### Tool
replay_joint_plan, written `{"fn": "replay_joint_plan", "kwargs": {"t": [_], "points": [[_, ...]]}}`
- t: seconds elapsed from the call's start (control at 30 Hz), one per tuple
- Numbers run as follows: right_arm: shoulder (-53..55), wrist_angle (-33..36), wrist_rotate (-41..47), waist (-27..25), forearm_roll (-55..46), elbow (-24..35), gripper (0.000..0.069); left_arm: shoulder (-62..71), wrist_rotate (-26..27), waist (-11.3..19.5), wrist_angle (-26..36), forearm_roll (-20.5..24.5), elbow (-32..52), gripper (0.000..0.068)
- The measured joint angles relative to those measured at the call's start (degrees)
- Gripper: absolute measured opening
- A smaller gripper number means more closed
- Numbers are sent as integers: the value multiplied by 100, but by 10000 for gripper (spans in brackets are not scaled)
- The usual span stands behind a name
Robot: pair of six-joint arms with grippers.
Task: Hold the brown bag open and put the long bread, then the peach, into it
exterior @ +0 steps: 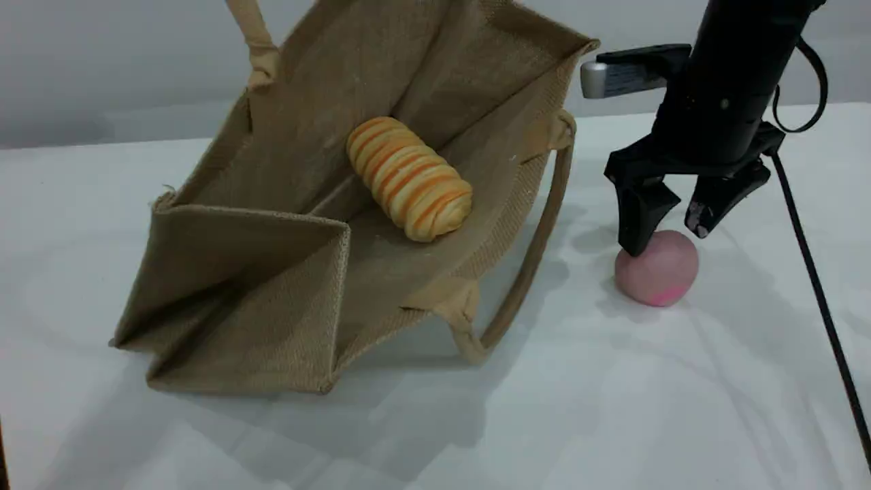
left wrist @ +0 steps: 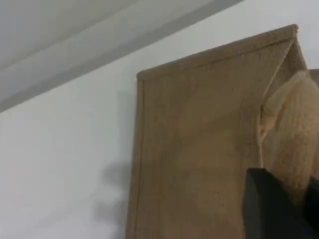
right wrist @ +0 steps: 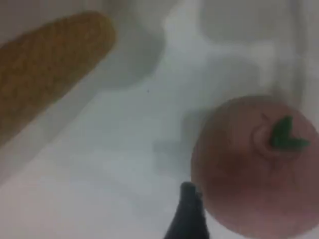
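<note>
The brown bag [exterior: 286,272] lies tilted on the table with its mouth facing the camera. Its upper handle [exterior: 253,41] is pulled up out of the top of the scene view. The long bread [exterior: 408,178] rests inside the bag on its lower wall. In the left wrist view my left gripper [left wrist: 291,204] is shut on that beige handle [left wrist: 294,129], beside the bag's wall [left wrist: 199,149]. The pink peach [exterior: 656,267] sits on the table right of the bag. My right gripper [exterior: 670,228] hangs open just above it, one finger touching its top left. The peach [right wrist: 254,164] is at the lower right of the right wrist view beside a fingertip [right wrist: 189,214].
The bag's lower handle loop [exterior: 537,238] lies on the white table [exterior: 612,408] between bag and peach. A black cable [exterior: 816,286] runs down the right side from the right arm. A tan strip of the bag [right wrist: 50,64] shows in the right wrist view's upper left.
</note>
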Motion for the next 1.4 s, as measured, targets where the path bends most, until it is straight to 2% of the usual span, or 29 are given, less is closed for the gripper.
{"fn": "replay_joint_plan", "kwargs": {"t": [0.17,0.27,0.4,0.53,0.6,0.8,1.0,1.2,1.4], "points": [[162,-23,0,0,0,-5,518,0,0,0,0,0,0,92],[177,-6,6,0,-5,-5,461,0,0,0,0,0,0,92],[177,118,18,0,-56,-5,298,0,0,0,0,5,0,92],[170,354,24,0,-291,-5,83,0,0,0,0,5,0,92],[128,493,84,0,-460,-5,33,0,0,0,0,5,0,92],[-262,849,355,-5,-971,-5,21,0,0,0,0,5,0,92],[-1072,977,350,-5,-899,34,20,0,0,0,0,5,0,92],[-2057,977,163,0,-360,359,20,0,0,0,0,5,0,92],[-3160,547,-598,0,510,1023,20,0,0,0,0,5,0,92]]}}
